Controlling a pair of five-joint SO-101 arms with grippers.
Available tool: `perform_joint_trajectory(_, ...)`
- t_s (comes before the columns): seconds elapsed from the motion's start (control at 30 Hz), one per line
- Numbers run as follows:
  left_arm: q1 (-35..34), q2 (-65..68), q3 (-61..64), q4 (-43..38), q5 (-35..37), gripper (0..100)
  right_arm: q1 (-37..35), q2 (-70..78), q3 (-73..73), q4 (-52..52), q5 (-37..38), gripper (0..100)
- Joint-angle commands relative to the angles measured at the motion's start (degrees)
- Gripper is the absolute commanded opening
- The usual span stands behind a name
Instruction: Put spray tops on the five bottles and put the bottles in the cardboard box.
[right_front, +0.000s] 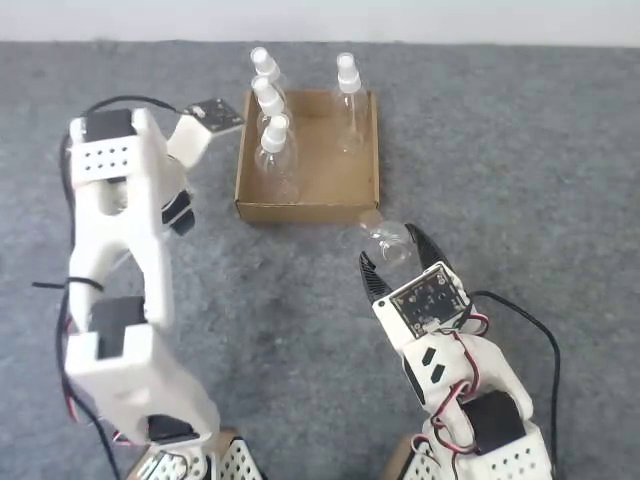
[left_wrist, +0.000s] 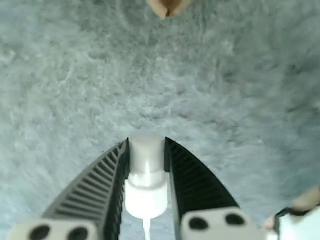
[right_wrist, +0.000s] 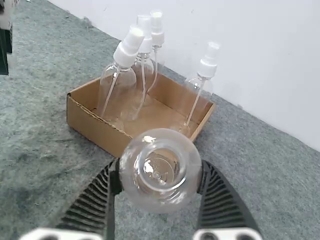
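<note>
Cardboard box (right_front: 300, 211) on grey worktop (right_front: 500, 150); four capped bottles (right_front: 276, 150) stand upright inside, three along one side, one opposite.
Fifth bottle (right_wrist: 159, 165) — clear, neck seemingly bare, gripped round its body by the right claw (right_wrist: 159, 172), just beside the box's near corner.
Spray top (left_wrist: 146, 185) — pinched in the narrowly parted left claw (left_wrist: 146, 145), above bare worktop, well apart from that bottle.

Glossy clear plastic bottle (right_wrist: 159, 170), matt corrugated cardboard box (right_front: 308, 196), fuzzy grey felt-like table cover (right_front: 300, 330), probably carpet
</note>
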Motion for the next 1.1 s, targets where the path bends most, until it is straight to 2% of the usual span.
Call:
perform_joint_trajectory(0.0,1.0,-10.1,2.2,-2.2,7.0,1,-0.7,-0.2,-0.3,0.1,0.9,4.3)
perform_joint_trajectory(0.27,1.0,-23.6,7.2,-6.3,18.2,1,-7.3,-0.2,-2.4,5.8,0.9,4.3)
perform_joint_trajectory(0.53,2.0,-34.4,10.9,-12.7,31.2,1,-8.0,0.6,-3.6,8.5,1.4,4.4)
perform_joint_trajectory(0.87,9.9,-46.4,13.1,-17.8,43.3,1,-8.0,19.6,-11.6,9.8,2.1,4.5)
perform_joint_trajectory(1.07,14.2,-48.4,13.1,-20.3,50.8,1,-8.0,21.9,-12.4,10.1,2.0,4.5)
